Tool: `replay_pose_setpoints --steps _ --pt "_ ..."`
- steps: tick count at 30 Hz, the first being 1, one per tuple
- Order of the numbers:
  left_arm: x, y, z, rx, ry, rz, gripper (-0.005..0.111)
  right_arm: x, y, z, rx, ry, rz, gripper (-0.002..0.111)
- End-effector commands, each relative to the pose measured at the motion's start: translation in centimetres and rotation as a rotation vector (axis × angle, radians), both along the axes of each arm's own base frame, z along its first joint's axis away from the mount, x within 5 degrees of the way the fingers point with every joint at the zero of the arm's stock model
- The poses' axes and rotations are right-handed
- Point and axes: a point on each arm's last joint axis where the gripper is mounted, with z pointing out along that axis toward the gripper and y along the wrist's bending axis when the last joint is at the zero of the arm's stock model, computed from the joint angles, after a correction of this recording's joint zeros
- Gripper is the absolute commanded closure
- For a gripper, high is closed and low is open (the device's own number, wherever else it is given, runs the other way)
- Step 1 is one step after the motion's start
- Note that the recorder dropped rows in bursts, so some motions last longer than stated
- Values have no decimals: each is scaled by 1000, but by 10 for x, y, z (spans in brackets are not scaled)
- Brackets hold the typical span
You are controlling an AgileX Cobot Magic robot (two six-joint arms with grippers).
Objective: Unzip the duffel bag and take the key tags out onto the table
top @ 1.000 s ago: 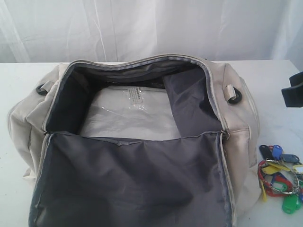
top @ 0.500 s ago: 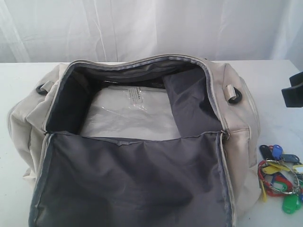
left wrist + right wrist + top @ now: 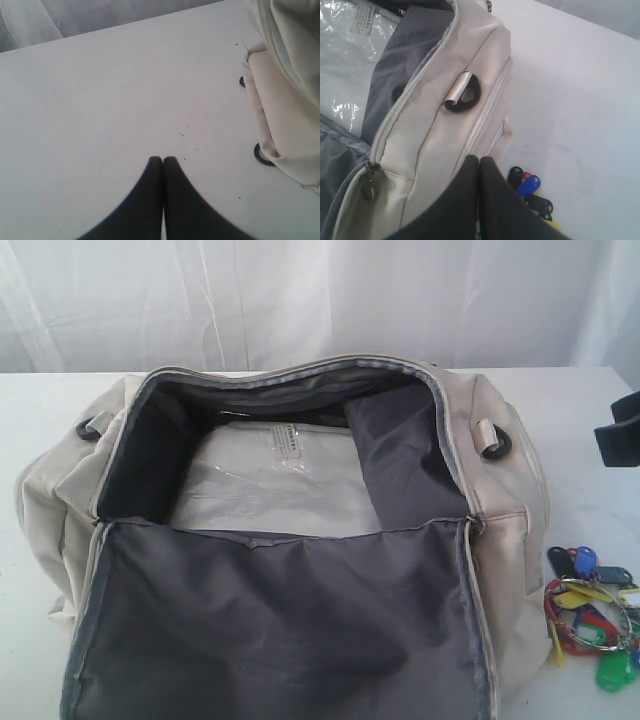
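Nearest the exterior camera, the duffel bag (image 3: 505, 560) lay unzipped on the table (image 3: 590, 400), its big top flap folded forward so the dark grey lining faced up. Just beside the bag's right end, at the near right of the tabletop, lay the key tags (image 3: 592, 615): a bunch of red, blue, yellow, green and black tags on metal rings, out of the bag and resting on the white surface.

The right gripper (image 3: 479, 159) hung above that same end of the bag, over the key tags, with its two dark fingers pressed together and nothing between them. Its wrist view also showed a metal zipper-pull ring (image 3: 368, 187) at the corner of the opening and a black strap loop (image 3: 465, 95) on the bag's cream side.

The left gripper (image 3: 162, 159) was likewise pinched closed and empty, over bare table beside the bag's other end.

Further back, inside the open bag, a clear plastic packet (image 3: 270, 490) with a small printed label lay flat on the bottom. Beyond the bag's far rim, a white curtain (image 3: 320, 300) closed off the scene.
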Motion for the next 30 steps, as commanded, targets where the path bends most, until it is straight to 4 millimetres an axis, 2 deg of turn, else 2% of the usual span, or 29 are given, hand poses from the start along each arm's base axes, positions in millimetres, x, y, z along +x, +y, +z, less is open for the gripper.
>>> replay_pose_setpoints --steps 1,17,26,27,29,30 --pt "0 0 -1 -1 -6 2 107 -2 0 0 -1 -8 7 108" --pt "0 0 -1 -2 -4 -2 107 -2 0 0 -2 -6 7 108" --pt "0 -3 -1 0 -6 -63 107 -2 0 0 -1 -8 7 108" --pt "0 -4 -1 -14 -3 -62 107 -2 0 0 -1 -8 7 108" --pt "-1 -7 -5 -210 30 -34 107 -2 0 0 -2 -6 7 108" --pt "-2 -7 -9 -238 71 -28 107 -2 0 0 -2 -6 7 108"
